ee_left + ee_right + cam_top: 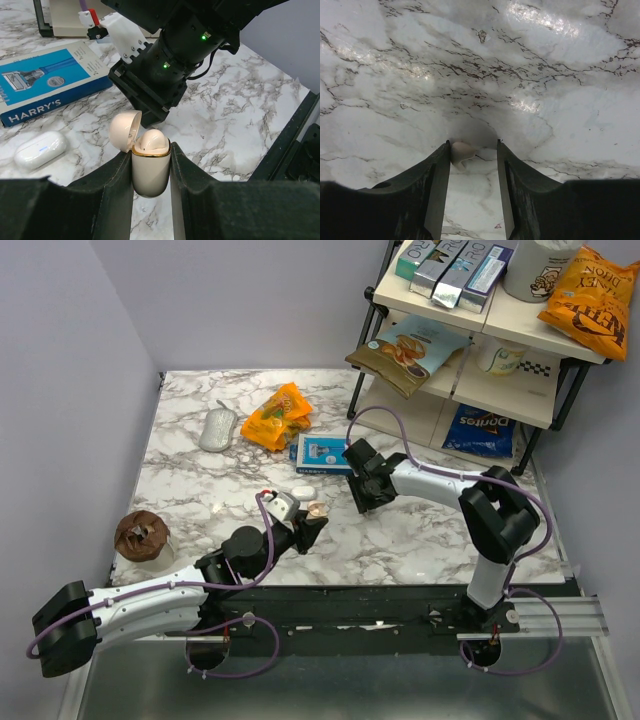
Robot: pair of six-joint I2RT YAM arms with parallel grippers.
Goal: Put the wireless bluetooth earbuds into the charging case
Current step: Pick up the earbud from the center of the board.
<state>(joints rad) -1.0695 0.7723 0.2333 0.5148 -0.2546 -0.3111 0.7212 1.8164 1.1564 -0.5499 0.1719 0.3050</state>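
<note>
1. Far left of the marble table point(200, 490): a white bin with a brown bag liner sits near the left edge. Behind it lie a grey-white mouse point(217, 428) and, just to its right, an orange snack bag point(277, 415).

2. Left gripper point(151, 160): clamped on the charging case point(150, 176), one finger pressed to each side of the body. The case is cream-beige with a gold rim (not the white one described in item 3). It is held upright above the table, near the table's centre. Its lid point(125, 129) is hinged open and tilted back to the left in the wrist view. A seated earbud point(152, 141) shows as a rounded cream dome in the case mouth.

3. A white pill-shaped case point(40, 149) lies flat and closed on the marble, just beside the left gripper and apart from it. A blue-and-white box point(45, 87) lies behind it.

4. Right gripper point(474, 147): jaws parted, pointed down at the marble, just to the right of the held case. A loose earbud point(461, 152) sits between the fingers, against the finger on the left of the wrist view and clear of the other. Whether it rests on the table cannot be determined.

5. Far right: a shelf rack point(480, 330) stands at the back corner, loaded with snack bags and boxes.
</note>
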